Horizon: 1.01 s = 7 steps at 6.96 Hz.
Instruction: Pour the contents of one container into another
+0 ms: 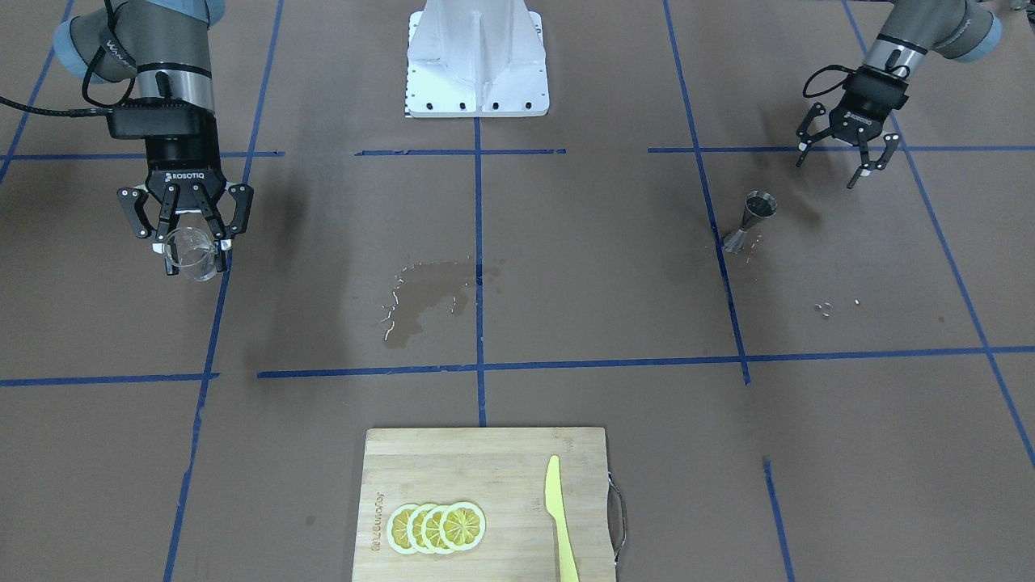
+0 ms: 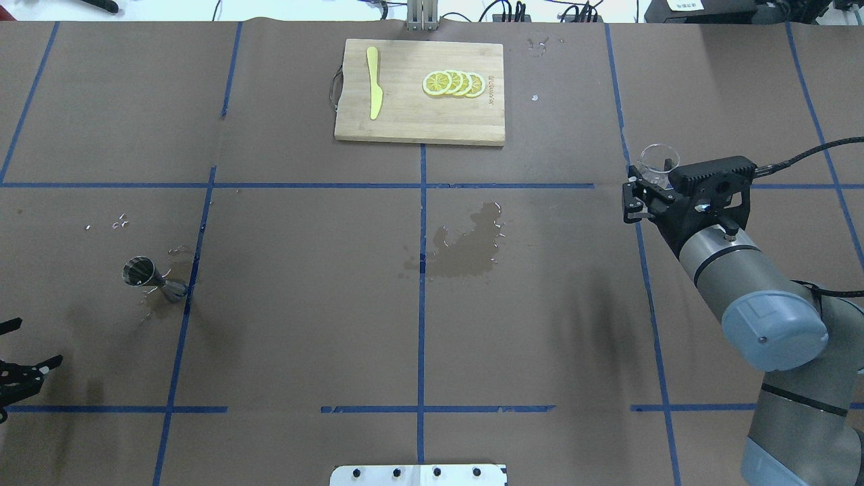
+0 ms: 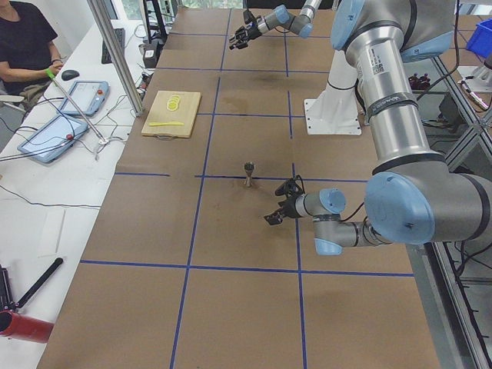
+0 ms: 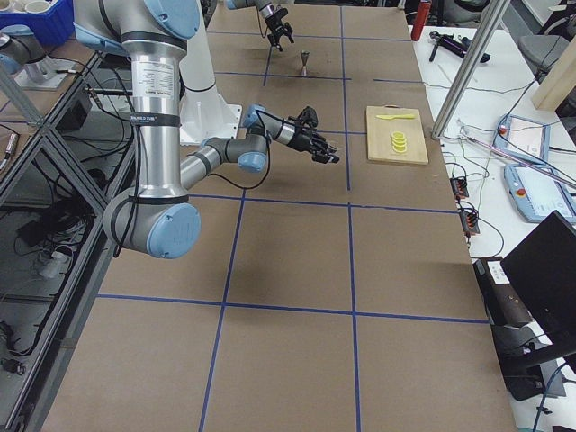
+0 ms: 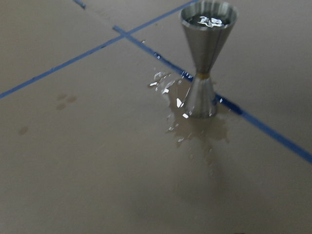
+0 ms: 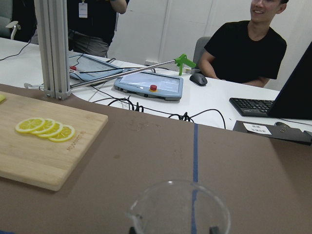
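The clear glass cup [image 1: 187, 259] hangs above the table with my right gripper [image 1: 194, 242] shut on it. Its rim fills the bottom of the right wrist view [image 6: 180, 207], and it looks empty. The grey metal jigger [image 1: 750, 220] stands upright on a blue tape line on my left side of the table, with liquid in its top cone [image 5: 208, 22] and a small puddle at its foot. My left gripper [image 1: 842, 162] is open and holds nothing, a short way behind the jigger [image 2: 152, 278] on the robot's side.
A wet patch [image 1: 424, 295] darkens the table's middle. A wooden cutting board [image 1: 485, 453] with lemon slices [image 1: 437, 527] and a yellow knife [image 1: 558, 517] lies at the far edge. The white robot base [image 1: 477, 61] is at the near edge. People sit beyond the table.
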{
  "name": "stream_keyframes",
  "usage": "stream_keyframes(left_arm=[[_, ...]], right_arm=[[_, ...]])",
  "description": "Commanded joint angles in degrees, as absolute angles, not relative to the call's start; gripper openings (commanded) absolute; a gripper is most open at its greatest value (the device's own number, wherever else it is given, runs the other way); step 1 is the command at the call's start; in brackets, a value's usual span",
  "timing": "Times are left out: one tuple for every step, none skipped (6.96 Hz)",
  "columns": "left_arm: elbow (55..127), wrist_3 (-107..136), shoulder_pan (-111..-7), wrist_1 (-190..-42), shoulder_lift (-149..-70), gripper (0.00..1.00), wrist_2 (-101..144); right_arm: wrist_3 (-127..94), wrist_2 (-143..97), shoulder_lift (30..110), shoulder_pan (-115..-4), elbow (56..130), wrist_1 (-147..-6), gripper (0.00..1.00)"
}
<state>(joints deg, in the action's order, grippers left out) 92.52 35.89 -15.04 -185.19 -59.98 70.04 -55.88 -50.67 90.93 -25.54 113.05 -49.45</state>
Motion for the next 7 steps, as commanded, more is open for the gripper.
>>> stream_keyframes(left_arm=[[89.9, 25.4, -32.7, -184.9, -60.6, 1.00, 82.6], [88.5, 21.5, -41.3, -183.1, -62.7, 1.00, 90.9], [88.7, 20.5, -52.4, -177.8, -66.3, 1.00, 101.2], [88.5, 20.5, -60.7, -170.8, -70.6, 1.00, 112.1], [88.6, 20.3, -65.4, -163.3, -74.1, 1.00, 118.3], [88.6, 20.3, -66.8, -158.8, -76.2, 1.00, 121.1], [89.0, 21.7, -67.8, -156.9, -77.3, 1.00, 126.8]], right_arm=[[-60.3, -45.7, 93.2, -22.6, 107.9, -43.6, 0.18], [-60.4, -41.1, 93.2, -19.5, 105.2, -39.8, 0.19], [-62.5, -38.8, 93.5, -17.7, 103.3, -38.9, 0.22], [-66.7, -36.2, 93.7, -15.3, 102.3, -38.1, 0.21], [-67.0, -34.4, 94.5, -13.9, 101.8, -37.6, 0.21], [-69.9, -33.8, 94.9, -12.8, 100.9, -37.5, 0.21], [-73.1, -31.9, 97.1, -10.5, 100.6, -37.5, 0.21]])
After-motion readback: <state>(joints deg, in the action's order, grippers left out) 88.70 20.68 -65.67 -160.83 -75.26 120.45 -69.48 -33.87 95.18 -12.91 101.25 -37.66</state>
